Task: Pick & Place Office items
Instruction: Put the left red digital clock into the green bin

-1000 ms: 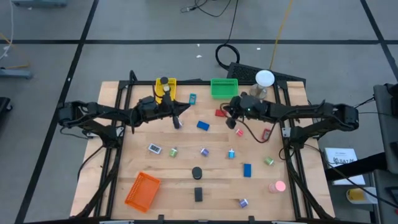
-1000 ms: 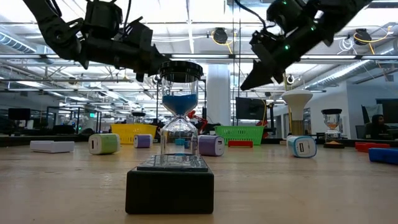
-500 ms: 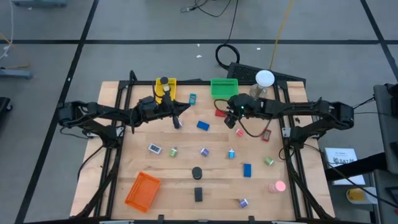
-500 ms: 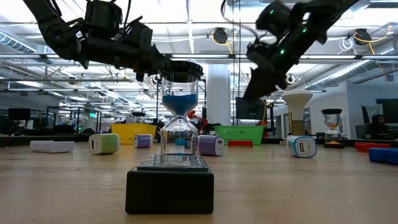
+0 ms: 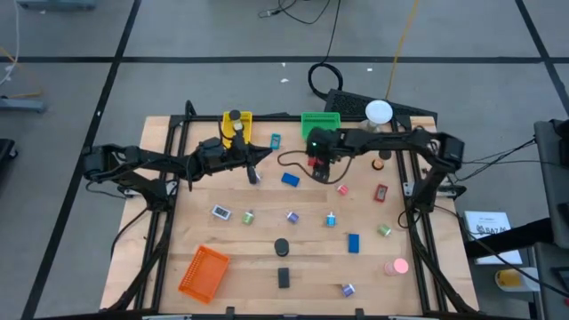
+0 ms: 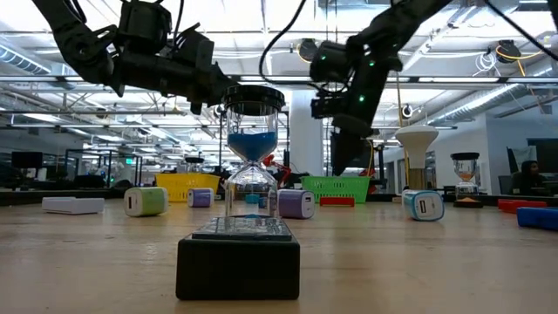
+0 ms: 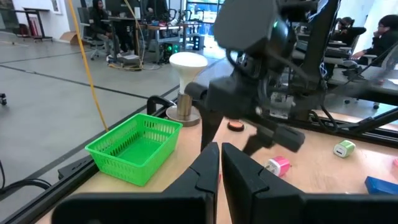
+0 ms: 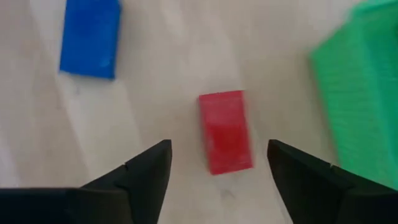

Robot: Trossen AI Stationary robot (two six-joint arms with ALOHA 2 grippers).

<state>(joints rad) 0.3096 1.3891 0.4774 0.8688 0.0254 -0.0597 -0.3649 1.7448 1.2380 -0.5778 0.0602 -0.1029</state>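
The right claw [image 8: 217, 163] hangs spread wide over the red block [image 8: 226, 131], which lies flat on the table [image 5: 178, 231] in the upper middle of the high view, just below the green basket [image 5: 320, 124]. The block looks small, stiff and light, likely smooth-sided; pinching its two long sides seems safest. The left claw [image 7: 220, 163], pressed closed on nothing, waits left of centre.

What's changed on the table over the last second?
The right claw has come down beside the green basket and opened; it now hangs over the red block, which lies untouched beside a blue block. Nothing was picked up or released. The left claw stays shut by the yellow basket, and the other pieces lie as before.
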